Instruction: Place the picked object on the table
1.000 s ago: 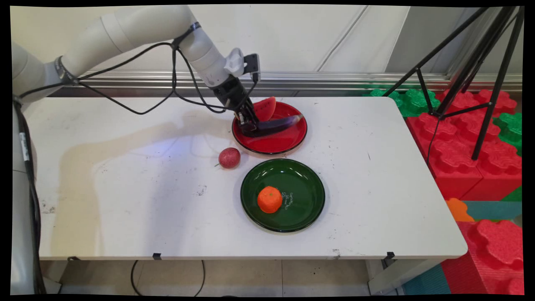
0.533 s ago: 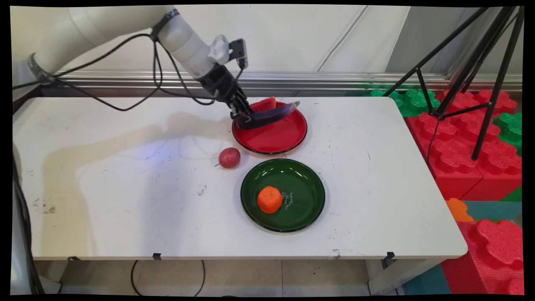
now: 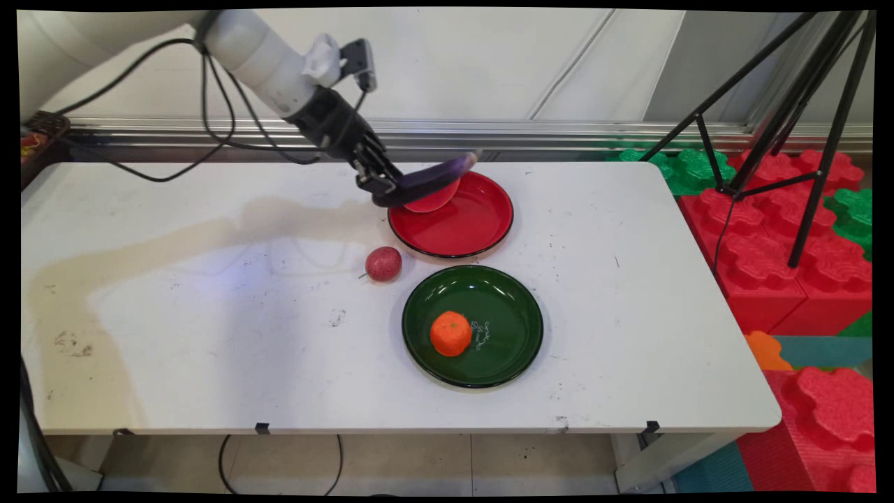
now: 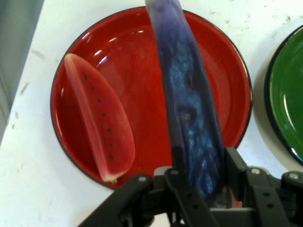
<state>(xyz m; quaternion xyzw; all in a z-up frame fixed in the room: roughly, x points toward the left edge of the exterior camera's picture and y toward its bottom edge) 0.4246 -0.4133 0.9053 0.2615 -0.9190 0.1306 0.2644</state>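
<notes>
My gripper (image 3: 383,187) (image 4: 203,175) is shut on one end of a purple eggplant (image 3: 433,177) (image 4: 189,104) and holds it in the air above the left rim of the red plate (image 3: 482,223) (image 4: 142,71). The eggplant sticks out to the right and slightly upward. A watermelon slice (image 3: 433,201) (image 4: 99,123) lies in the red plate; in the main view the eggplant partly covers it. The hand view looks down on the plate with the slice at its left side.
A dark red round fruit (image 3: 383,263) lies on the table left of the plates. A green plate (image 3: 510,307) (image 4: 289,90) with an orange (image 3: 450,333) sits nearer the front. Red and green foam blocks (image 3: 768,230) and a tripod (image 3: 803,126) stand right of the table.
The gripper has lifted the eggplant out of the red plate and carried it up and to the left. The watermelon slice stays in the plate.
</notes>
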